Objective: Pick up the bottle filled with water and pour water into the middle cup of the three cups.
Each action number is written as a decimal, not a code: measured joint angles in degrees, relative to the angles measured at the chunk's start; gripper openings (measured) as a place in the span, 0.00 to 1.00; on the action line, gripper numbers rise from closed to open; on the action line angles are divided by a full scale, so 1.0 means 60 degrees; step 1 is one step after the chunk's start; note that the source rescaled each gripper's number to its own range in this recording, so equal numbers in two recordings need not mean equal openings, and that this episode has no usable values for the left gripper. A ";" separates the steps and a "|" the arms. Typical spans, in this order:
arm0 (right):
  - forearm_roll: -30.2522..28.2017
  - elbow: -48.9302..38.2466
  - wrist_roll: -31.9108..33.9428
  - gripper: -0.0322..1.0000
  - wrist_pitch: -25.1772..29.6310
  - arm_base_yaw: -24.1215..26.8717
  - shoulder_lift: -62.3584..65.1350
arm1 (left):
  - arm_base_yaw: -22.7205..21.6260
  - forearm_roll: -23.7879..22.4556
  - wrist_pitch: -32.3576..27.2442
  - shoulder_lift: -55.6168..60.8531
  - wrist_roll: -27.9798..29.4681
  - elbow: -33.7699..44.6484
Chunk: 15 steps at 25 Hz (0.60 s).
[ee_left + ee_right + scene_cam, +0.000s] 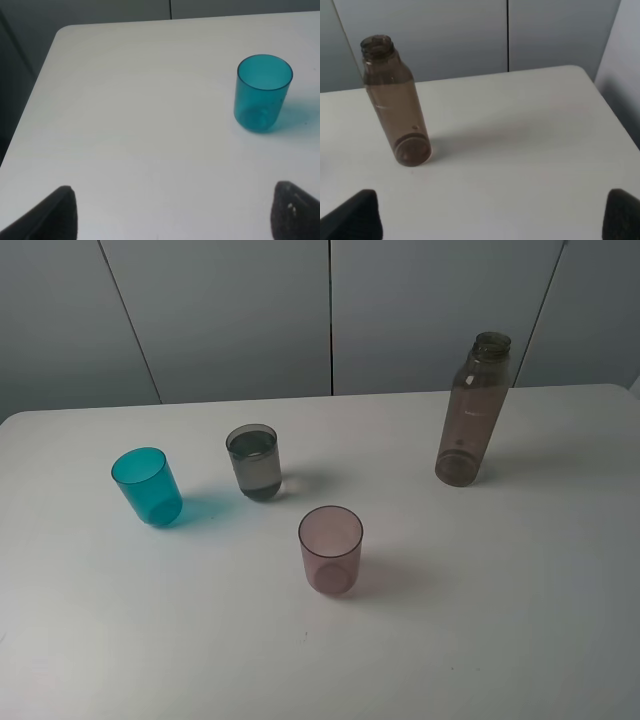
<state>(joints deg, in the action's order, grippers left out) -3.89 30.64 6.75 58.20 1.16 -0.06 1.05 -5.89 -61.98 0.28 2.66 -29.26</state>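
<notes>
The bottle (395, 102) is found upright, uncapped, left-ahead of the open, empty right claw (492, 215), the nearer one.

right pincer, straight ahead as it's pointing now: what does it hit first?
Probably nothing but bare table. The right pincer is open, and the bottle stands off to one side of its line, uncapped and upright. Depth is unclear.

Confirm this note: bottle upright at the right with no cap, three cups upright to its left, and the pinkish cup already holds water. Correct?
One error: the water is in the middle cup, the smoky grey one, not the pinkish cup, which looks empty. The exterior high view shows this. The bottle does stand uncapped at the right.
</notes>
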 joint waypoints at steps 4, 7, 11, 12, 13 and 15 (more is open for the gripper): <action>-0.0060 -0.0153 0.0042 0.85 0.0508 -0.0325 0.0010 | 0.0000 0.0000 0.0000 0.0000 0.0000 0.0000; -0.0060 -0.0200 0.0024 0.85 0.0710 -0.0425 0.0004 | 0.0000 0.0000 0.0000 0.0000 0.0000 0.0000; -0.0106 -0.0214 0.0046 0.85 0.0710 -0.0469 0.0004 | 0.0000 0.0000 0.0000 0.0000 -0.0039 0.0000; -0.0150 -0.0214 0.0063 0.85 0.0710 -0.0469 0.0004 | 0.0000 0.0000 0.0000 0.0000 -0.0039 0.0000; -0.0150 -0.0214 0.0084 0.85 0.0710 -0.0469 0.0004 | 0.0000 0.0000 0.0000 0.0000 -0.0039 0.0000; -0.0169 -0.0214 0.0103 0.85 0.0710 -0.0469 0.0004 | 0.0000 0.0000 0.0000 0.0000 -0.0039 0.0000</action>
<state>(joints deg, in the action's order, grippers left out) -4.91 29.36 7.37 62.46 -1.65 -0.04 1.05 -5.89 -61.98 0.28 2.42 -29.26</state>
